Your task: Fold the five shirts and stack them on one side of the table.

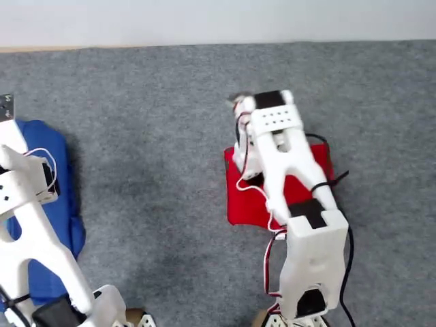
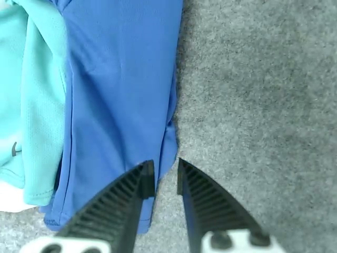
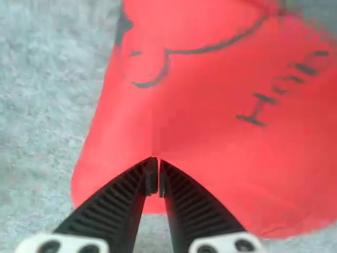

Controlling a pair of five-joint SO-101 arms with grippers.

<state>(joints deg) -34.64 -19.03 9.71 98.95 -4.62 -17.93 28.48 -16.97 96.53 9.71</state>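
Observation:
A folded red shirt [image 1: 248, 204] with black print lies right of the table's middle, partly under the right arm. My right gripper [image 3: 158, 176] is shut, its tips just over the red shirt [image 3: 210, 105] near its edge. At the left side lies a folded blue shirt [image 1: 58, 211] under the left arm. In the left wrist view the blue shirt [image 2: 116, 95] lies over a turquoise shirt [image 2: 31, 105], with a white one [image 2: 10, 203] peeking out beneath. My left gripper [image 2: 166, 174] hovers over the blue shirt's edge, narrowly open, holding nothing.
The grey felt-like table cover [image 1: 150, 122] stretches between the two shirts and to the far edge. A pale wall runs along the back. A small metal bracket [image 1: 7, 105] sits at the far left.

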